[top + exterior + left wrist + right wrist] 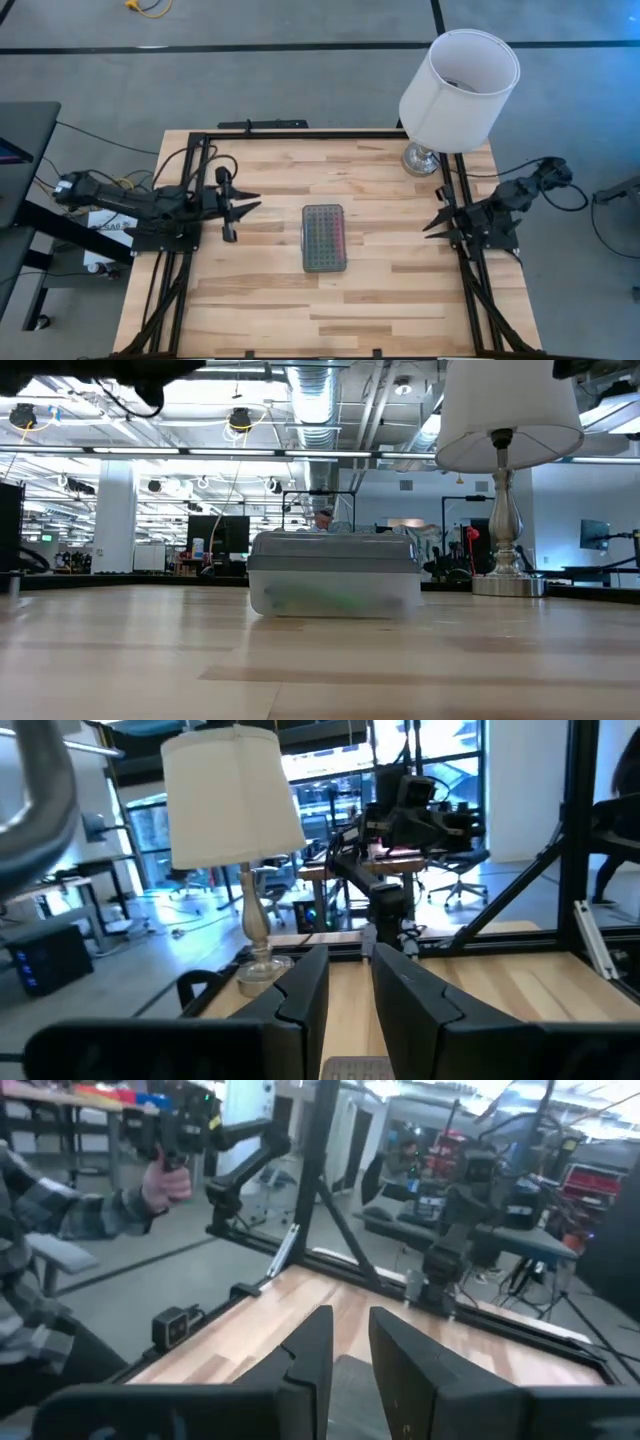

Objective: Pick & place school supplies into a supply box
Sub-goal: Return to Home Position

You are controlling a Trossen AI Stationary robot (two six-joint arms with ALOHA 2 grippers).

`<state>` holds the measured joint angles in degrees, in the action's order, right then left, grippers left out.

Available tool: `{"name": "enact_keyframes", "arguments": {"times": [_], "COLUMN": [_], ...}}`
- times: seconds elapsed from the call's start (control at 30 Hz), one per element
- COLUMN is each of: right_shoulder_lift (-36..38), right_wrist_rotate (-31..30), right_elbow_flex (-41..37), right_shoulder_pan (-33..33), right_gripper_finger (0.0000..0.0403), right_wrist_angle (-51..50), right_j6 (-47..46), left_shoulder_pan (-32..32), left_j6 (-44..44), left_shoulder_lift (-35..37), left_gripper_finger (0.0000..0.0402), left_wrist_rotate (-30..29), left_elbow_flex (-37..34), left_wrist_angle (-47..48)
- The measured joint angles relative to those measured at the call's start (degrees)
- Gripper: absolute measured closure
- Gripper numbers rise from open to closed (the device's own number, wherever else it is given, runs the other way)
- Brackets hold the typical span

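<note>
item: supply box [324, 238], lid down, grey and dotted, lying flat on the tabletop [260, 290]. position: between the two hands, ahead of each hand's fingertips and well apart from both. through the clear wall in the low view, a blur of green and other colours, the school supplies [335, 600]; single pieces cannot be told apart.

left hand [252, 202]: raised at its own edge of the tabletop, pointing toward the box, released, fingers [305, 990] parted by a narrow gap, nothing between them.

right hand [430, 222]: at the opposite edge, pointing toward the box, likewise released, fingers [310, 1345] slightly apart, grasping nothing.

also present: white-shaded lamp [458, 80], upright near the right hand, to one side of it.
</note>
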<state>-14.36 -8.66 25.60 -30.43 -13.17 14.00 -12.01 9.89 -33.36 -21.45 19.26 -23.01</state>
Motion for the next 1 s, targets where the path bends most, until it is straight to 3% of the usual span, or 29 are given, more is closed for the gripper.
{"name": "enact_keyframes", "arguments": {"times": [0.13,0.37,0.5,0.77,1.0], "right_shoulder_lift": [3.6,10.3,14.3,14.0,14.2], "right_wrist_rotate": [4.3,4.5,4.4,4.1,6.7], "right_elbow_flex": [-2.4,-10.0,-13.8,-17.7,-21.2], "right_shoulder_pan": [5.0,11.5,14.0,16.4,19.5], "right_gripper_finger": [0.0337,0.0337,0.0337,0.0337,0.0337], "right_wrist_angle": [-0.5,0.9,1.8,4.7,8.9], "right_j6": [-0.5,-3.5,-5.0,-6.6,-6.3], "left_shoulder_pan": [6.3,12.6,14.0,14.3,14.3], "left_j6": [-2.6,-4.9,-6.0,-7.7,-7.8], "left_shoulder_lift": [0.0,0.0,0.8,0.8,0.9], "left_gripper_finger": [0.0325,0.0325,0.0325,0.0325,0.0325], "left_wrist_rotate": [6.7,12.2,14.2,14.7,17.0], "left_elbow_flex": [-2.0,-5.1,-7.7,-12.8,-18.6], "left_wrist_angle": [-0.5,-1.4,-3.9,-6.7,-19.8]}}
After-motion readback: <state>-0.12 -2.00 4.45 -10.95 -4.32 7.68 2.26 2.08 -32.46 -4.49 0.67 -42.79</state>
